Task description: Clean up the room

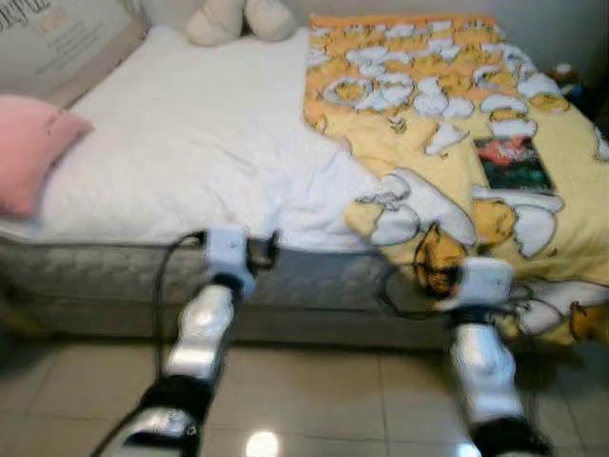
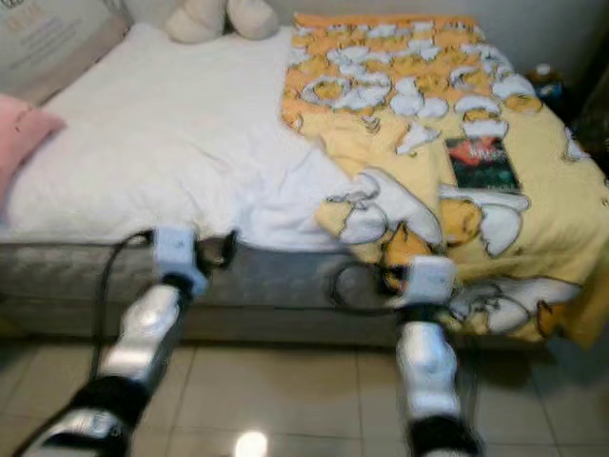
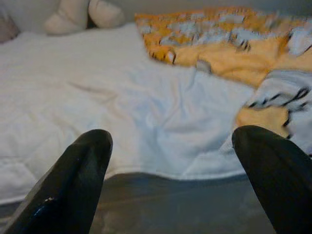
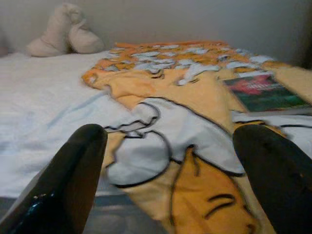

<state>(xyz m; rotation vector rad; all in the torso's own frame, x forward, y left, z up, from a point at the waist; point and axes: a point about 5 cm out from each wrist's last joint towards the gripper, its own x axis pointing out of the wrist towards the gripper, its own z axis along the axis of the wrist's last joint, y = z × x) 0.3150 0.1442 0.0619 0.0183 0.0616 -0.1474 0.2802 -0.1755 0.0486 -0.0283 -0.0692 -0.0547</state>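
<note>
Both jaws spread wide and empty: left gripper (image 3: 168,170) before white sheet (image 1: 190,143), right gripper (image 4: 170,170) over yellow blanket (image 1: 457,143).

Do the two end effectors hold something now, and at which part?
Nothing is held. The left end effector and right end effector are both open, in front of the bed.

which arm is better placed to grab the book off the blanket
Right. The book lies on the yellow blanket on the robot's right, and the open right gripper already faces it. The left gripper faces bare white sheet.
</note>
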